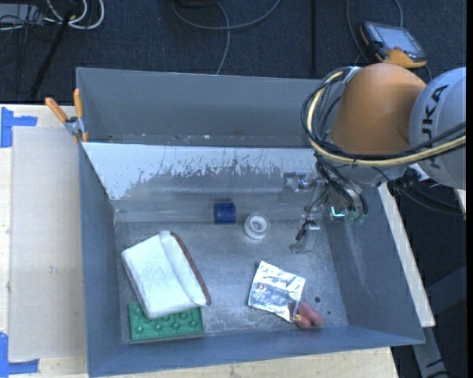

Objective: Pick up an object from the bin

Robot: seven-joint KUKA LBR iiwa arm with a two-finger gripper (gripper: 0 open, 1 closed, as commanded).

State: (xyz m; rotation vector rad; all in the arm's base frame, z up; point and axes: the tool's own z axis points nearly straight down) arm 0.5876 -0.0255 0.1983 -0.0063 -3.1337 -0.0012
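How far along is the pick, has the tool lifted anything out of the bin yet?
Done: nothing lifted; the blue block, white ring, foil packet, white cloth and green plate all lie on the bin floor. In hand: the tool is low at the right, beside the white ring, with no thing seen in it. Left: the grasp and the lift.

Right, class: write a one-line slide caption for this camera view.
Arm's gripper low at the bin's right side, near a white ring, blue block and foil packet; white cloth at left.
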